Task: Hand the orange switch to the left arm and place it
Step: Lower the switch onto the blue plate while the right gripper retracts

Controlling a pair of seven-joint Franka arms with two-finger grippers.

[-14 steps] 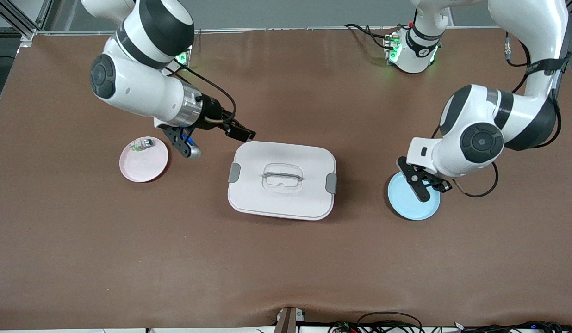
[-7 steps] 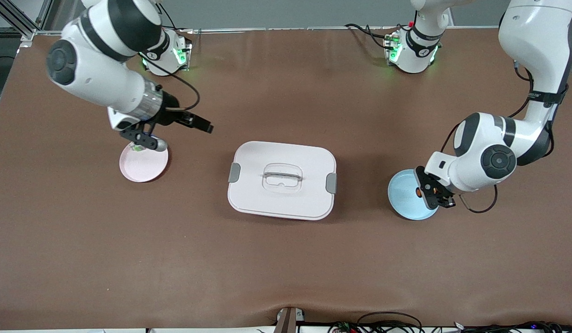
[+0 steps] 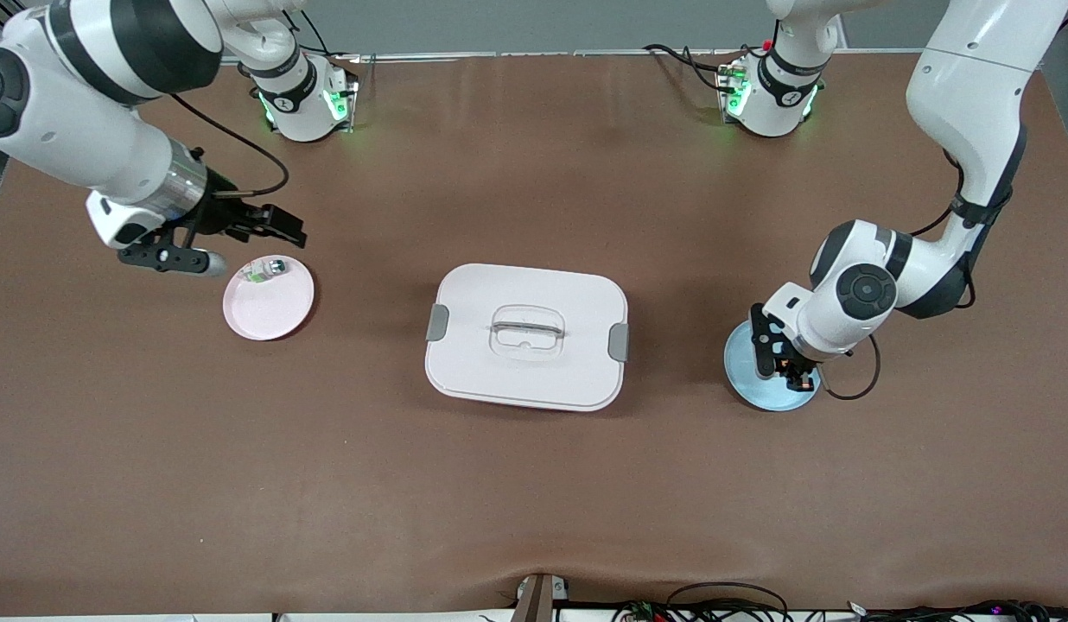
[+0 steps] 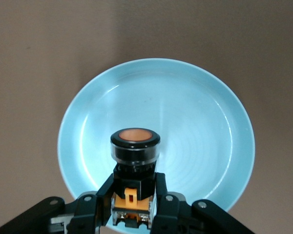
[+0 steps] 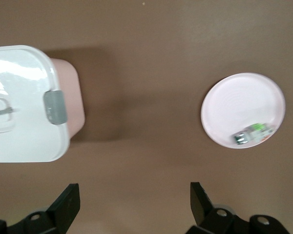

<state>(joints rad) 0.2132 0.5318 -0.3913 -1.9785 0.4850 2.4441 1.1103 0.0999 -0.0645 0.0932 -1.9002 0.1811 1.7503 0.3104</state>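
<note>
"What have you got at the right arm's end?"

"My right pincer (image 3: 232, 238) hangs over bare worktop (image 3: 534, 484) just beside the pink plate (image 3: 269, 298), toward the robots' bases from it. Its fingers (image 5: 68, 204) are spread wide with nothing between them. The plate carries a small clear-and-silver part (image 3: 266, 269) with a bit of green, lying near the rim closest to the bases."

"And in the middle?"

"The box (image 3: 527, 337) sits there, white, lid on, a grey latch at each short end and a clear handle recessed in the top. Neither arm is over it, and it lies well apart from both plates."

"The left arm's end?"

"My left pincer (image 4: 133, 202) is over the blue plate (image 4: 195, 126), pointing down at it. It is pinching the orange switch (image 4: 135, 146) by its lower body, fingers (image 4: 105, 195) pressed against both sides, with the round orange face turned away from the plate. From the wrist camera the switch shows over the plate's inner surface, off its middle. I cannot tell whether it touches the plate."
</note>
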